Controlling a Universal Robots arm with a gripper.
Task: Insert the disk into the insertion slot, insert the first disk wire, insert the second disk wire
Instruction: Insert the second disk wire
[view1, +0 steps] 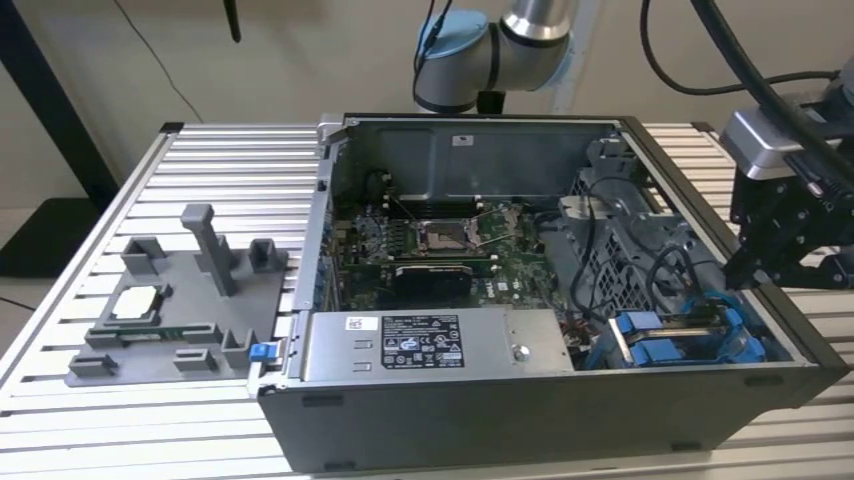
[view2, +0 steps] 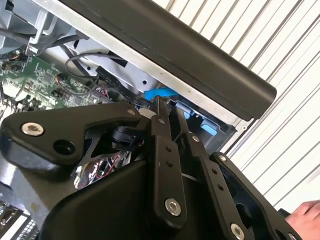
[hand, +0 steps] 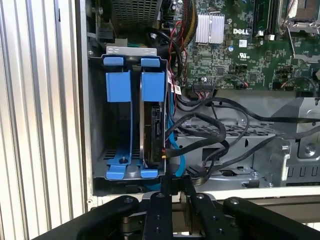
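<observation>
Your silver-grey hard drive in its bright blue plastic carrier (hand: 152, 125) stands on edge inside the grey metal drive cage (hand: 97, 140), beside a second blue frame (hand: 118, 85). The cage sits in the near corner of the open dark PC case (view1: 534, 420), at the exterior view's right. The gripper (hand: 172, 181) hovers at the cage mouth, jaws drawn narrow, almost together. Black cables (hand: 220, 125) loop alongside.

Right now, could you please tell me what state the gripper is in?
Gripper: closed, nothing seen between its fingertips, close to the end of the disk seated in the insertion slot.
</observation>
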